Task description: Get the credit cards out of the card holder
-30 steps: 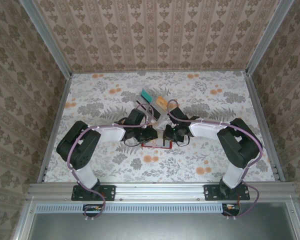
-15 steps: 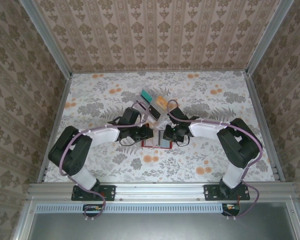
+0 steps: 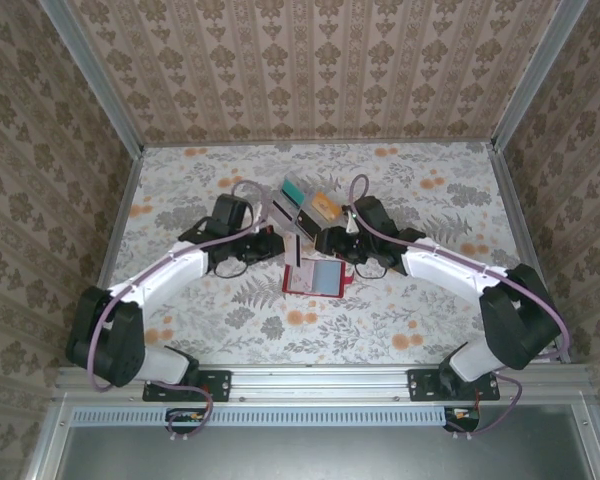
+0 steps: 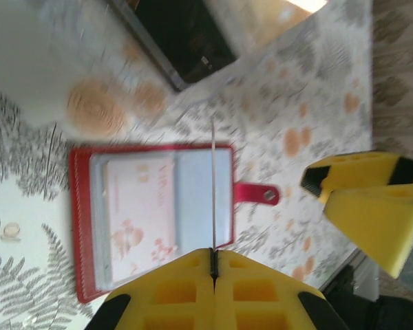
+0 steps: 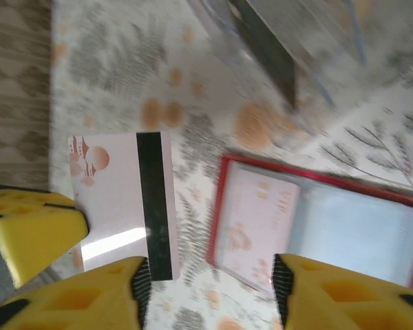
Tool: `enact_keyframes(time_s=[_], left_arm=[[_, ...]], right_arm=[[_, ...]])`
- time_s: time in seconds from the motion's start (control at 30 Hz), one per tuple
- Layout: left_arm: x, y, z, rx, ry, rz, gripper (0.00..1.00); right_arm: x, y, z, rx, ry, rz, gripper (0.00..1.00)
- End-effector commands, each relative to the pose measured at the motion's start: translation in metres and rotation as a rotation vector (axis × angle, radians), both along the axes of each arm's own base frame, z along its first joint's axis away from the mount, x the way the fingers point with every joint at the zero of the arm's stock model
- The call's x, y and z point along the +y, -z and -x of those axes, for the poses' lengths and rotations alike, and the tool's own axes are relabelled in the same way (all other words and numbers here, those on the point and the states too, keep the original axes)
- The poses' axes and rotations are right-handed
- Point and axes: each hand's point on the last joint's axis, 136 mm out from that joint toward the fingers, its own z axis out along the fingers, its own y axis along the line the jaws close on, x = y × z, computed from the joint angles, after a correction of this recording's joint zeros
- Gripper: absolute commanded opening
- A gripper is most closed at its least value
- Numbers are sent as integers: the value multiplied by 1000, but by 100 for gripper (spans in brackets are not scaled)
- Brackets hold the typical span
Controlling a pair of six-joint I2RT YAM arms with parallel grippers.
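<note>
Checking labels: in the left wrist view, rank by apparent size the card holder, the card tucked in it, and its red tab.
Largest: card holder.
Next: tucked card.
Smallest: red tab.
All lie at similar distance.

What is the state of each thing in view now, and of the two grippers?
card holder: open, lying flat.
pocketed credit card: tucked in the holder's pocket.
held credit card: out of the holder, clamped on edge.
left gripper: shut on the held credit card.
right gripper: open, holding nothing.
clear rack: upright, holding teal card and orange card.
</note>
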Motion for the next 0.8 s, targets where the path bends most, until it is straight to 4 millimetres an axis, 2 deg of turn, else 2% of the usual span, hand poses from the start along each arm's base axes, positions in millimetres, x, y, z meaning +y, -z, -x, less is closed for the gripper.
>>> enact_keyframes(time_s=[0.0,0.1,0.17,0.3,0.4,0.53,0.77], left_arm=[[10,-44,-14,-66,-33,78,0],[13,-72,-28,-109,-76,161,0],[13,-86,-36,-132,-101,213,0],[9,-107,-43,-136,-115,321,0],[8,-116,-45,-135,-120,359,0],[10,-121,-49,-128,-141,393,0],[14,-115,-56,-94,-176,426,0]], right_arm=[[12,-34,-10,-64,-21,-154,61],[20,-51,-22,-77,-13,-267,71],[30,-65,-31,-97,-22,-355,73],[48,-89,-46,-97,-45,-482,74],[57,-100,-53,-90,-58,-544,73],[63,-113,-55,-89,-78,-630,67],[69,-121,-55,-67,-107,-712,44]])
